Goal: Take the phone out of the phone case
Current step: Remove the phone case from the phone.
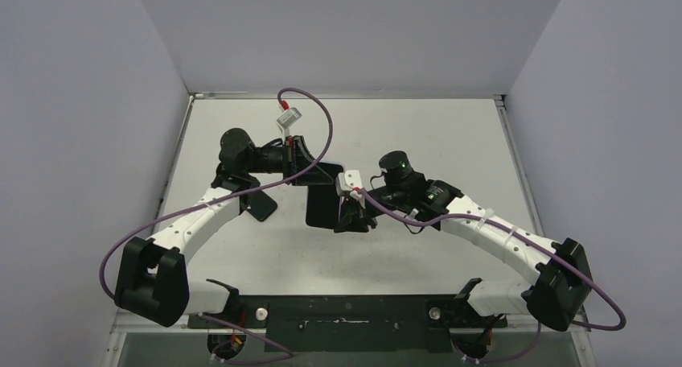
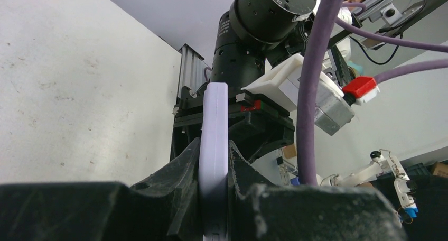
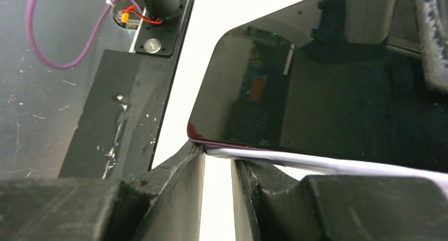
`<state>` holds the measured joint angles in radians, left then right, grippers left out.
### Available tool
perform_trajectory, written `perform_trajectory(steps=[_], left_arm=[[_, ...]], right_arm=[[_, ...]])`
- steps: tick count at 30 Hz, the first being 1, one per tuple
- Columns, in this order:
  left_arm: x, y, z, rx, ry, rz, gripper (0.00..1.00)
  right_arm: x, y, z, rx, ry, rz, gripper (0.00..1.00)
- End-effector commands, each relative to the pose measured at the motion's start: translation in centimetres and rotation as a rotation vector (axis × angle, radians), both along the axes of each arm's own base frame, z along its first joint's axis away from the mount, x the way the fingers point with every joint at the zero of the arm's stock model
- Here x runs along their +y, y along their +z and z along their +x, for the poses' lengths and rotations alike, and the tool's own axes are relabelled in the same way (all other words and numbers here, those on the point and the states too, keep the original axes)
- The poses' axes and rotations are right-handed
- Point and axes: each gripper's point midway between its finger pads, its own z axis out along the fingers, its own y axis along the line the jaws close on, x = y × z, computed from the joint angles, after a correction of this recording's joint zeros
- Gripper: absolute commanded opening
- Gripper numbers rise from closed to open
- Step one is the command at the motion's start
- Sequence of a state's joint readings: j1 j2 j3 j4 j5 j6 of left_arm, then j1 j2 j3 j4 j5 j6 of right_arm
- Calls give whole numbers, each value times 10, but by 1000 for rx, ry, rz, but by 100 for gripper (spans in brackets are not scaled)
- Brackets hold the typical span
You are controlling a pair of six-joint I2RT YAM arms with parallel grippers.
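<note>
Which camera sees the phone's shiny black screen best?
The right wrist view: the phone screen fills it, close up. The top view shows the phone small and dark between the arms. The left wrist view shows just a lilac edge.

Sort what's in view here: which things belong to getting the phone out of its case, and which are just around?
Part of the job: black glossy-screened phone; pale lilac plastic phone case, clamped edge-on in the left gripper; right gripper at the phone's corner.
Just around: purple cables; black base plate at the near edge; white table.
</note>
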<state>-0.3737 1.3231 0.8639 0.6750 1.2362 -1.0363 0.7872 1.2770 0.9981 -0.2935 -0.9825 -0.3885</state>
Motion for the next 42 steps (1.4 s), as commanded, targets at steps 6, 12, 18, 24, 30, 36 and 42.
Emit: perform_trajectory(steps=[6, 12, 18, 24, 30, 36, 42], left_arm=[[-10, 3, -6, 89, -11, 4, 0], [-8, 1, -12, 82, -14, 3, 0], [-6, -6, -13, 97, 7, -2, 0], [-5, -5, 17, 108, 196, -40, 0], [4, -16, 61, 152, 470, -61, 0], [20, -21, 85, 226, 656, -136, 0], [30, -16, 91, 270, 731, -201, 0]], right_arm=[[16, 64, 46, -371, -107, 190, 2], [-1, 59, 97, -346, -401, 200, 0], [-21, 57, 116, -235, -528, 241, 3], [-27, 56, 100, -138, -528, 244, 14], [-46, 49, 86, 2, -624, 228, 39], [-65, 52, 75, 180, -758, 246, 62], [-57, 68, 62, 522, -808, 337, 86]])
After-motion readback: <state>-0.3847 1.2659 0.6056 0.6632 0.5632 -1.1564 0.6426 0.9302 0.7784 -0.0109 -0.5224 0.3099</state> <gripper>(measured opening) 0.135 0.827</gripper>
